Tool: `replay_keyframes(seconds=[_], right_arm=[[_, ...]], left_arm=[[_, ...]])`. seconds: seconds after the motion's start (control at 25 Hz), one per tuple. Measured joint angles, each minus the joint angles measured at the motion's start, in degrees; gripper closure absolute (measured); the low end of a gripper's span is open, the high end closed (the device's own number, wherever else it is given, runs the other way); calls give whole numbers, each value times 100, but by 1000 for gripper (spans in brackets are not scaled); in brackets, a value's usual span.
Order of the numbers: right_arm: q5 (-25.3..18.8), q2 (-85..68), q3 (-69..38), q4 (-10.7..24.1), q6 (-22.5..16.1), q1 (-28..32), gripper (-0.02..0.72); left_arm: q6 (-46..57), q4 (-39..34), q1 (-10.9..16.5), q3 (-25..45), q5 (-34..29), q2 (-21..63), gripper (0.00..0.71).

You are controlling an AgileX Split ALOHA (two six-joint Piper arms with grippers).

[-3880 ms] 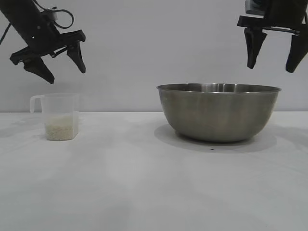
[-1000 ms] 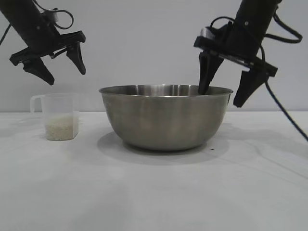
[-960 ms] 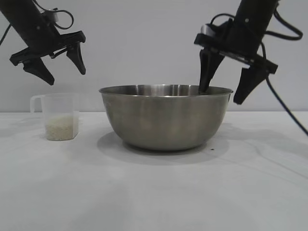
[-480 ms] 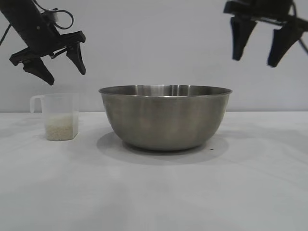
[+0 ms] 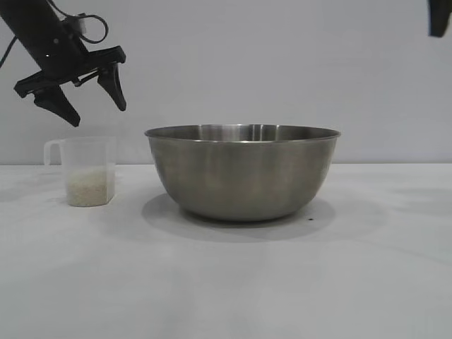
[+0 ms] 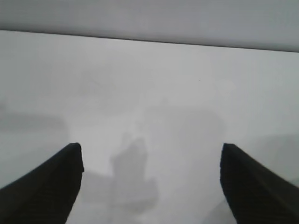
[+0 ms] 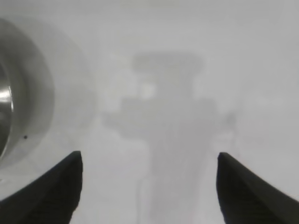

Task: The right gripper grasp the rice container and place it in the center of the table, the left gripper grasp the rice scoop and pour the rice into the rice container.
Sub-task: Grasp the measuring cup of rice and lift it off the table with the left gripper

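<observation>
The cup (image 5: 89,171) of rice (image 5: 88,191) stands on the table (image 5: 226,282), in front of the left gripper (image 5: 88,95) (fingers wide apart). The bowl (image 5: 242,171) sits mid-table; the right gripper (image 7: 149,186), also wide, is far off.

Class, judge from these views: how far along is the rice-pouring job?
Done: the rice container stands mid-table, released. The right tool is open, raised at the exterior view's top right. In hand: nothing; the left tool hangs open behind the rice scoop. Left: grasping it and pouring its rice.
</observation>
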State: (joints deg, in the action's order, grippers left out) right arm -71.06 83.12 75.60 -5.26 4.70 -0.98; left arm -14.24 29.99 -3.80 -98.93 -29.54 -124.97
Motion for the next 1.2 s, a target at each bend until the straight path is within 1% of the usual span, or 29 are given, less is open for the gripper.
replay_keyframes(seconds=[0.08,0.28,0.44,0.6,0.8,1.0,1.2], right_arm=[[0,-553,-384,84,-128,0,174],[-22,-1893,-1328,311,-287,0,174],[-35,-3032,-2048,371,-361,0,174],[-57,-4170,-2744,371,-388,0,174],[218,-5516,-3560,361,-388,0,174],[329,-6653,-4216,327,-388,0,174],[458,-7699,-4646,154,-122,0,174]], left_arm=[[0,0,0,0,0,0,176],[-3,0,0,0,0,0,176],[-3,-12,0,0,0,0,176],[-3,-80,0,0,0,0,176],[-3,-141,0,0,0,0,176],[-3,-164,0,0,0,0,176],[-3,-226,0,0,0,0,176]])
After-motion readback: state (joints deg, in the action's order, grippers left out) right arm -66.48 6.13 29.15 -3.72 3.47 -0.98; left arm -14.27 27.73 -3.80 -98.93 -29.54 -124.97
